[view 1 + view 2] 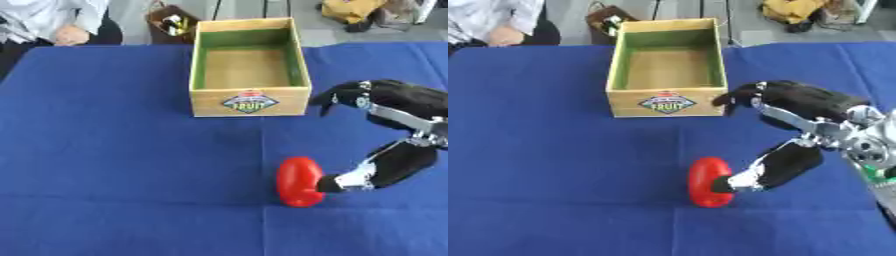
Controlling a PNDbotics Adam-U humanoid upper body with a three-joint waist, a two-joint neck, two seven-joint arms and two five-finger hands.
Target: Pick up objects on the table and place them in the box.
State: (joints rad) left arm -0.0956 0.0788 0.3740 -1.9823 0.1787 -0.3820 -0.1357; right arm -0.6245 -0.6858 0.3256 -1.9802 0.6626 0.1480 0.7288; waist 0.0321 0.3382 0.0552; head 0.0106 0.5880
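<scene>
One red object (pixel 299 181) below the right hand's (pixel 785 127) thumb, near the box (pixel 249 102).

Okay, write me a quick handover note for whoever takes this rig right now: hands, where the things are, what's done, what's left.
Right hand: above the table, its thumb over the right side of the red object; the other fingers are spread wide, up near the box, so no grasp yet.
Left hand: not in view.
Red object: on the blue tablecloth, nearer than the box.
Wooden box: at the far middle of the table, open top, nothing visible inside.
Done: nothing placed.
Left: close on the red object, lift it, carry it forward and put it in the box.
</scene>
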